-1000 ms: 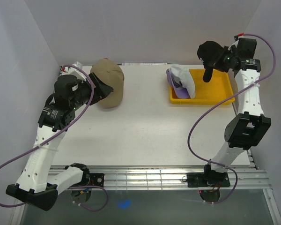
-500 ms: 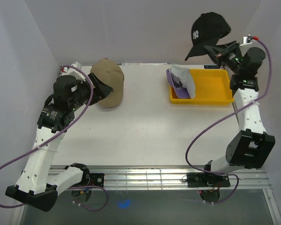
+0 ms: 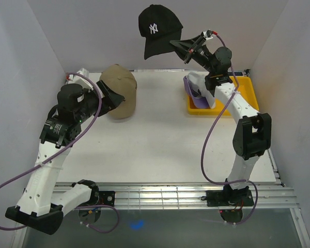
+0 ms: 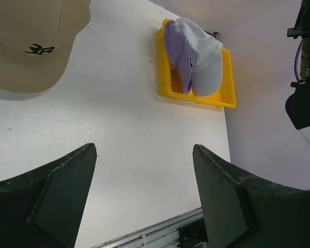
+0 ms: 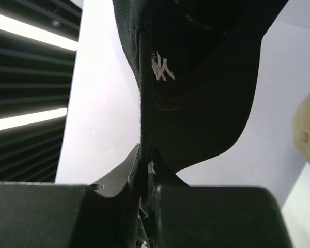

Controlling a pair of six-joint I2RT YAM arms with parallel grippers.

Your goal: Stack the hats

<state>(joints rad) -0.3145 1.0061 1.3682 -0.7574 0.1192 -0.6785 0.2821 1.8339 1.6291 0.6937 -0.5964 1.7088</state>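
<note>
Holds right gripper (image 3: 173, 43) high, clamped on brim of black cap (image 3: 157, 27); left gripper (image 4: 143, 150), jaws apart, by tan cap (image 3: 121, 82) far left. White table (image 3: 160, 139), yellow tray (image 3: 245, 101), pale walls (image 3: 93, 36).

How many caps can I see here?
4: a tan cap on the table at left, a black cap held aloft by the right tool, and a purple cap and a white cap propped in the yellow tray. Others may hide underneath.

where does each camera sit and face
top external: high behind the arms, looking down on the white table; both arms show.
left wrist: over the table, facing the yellow plastic tray; open jaws show.
right wrist: raised, looking along shut jaws pinching the black fabric cap.
shared: all three see the tan fabric cap.
</note>
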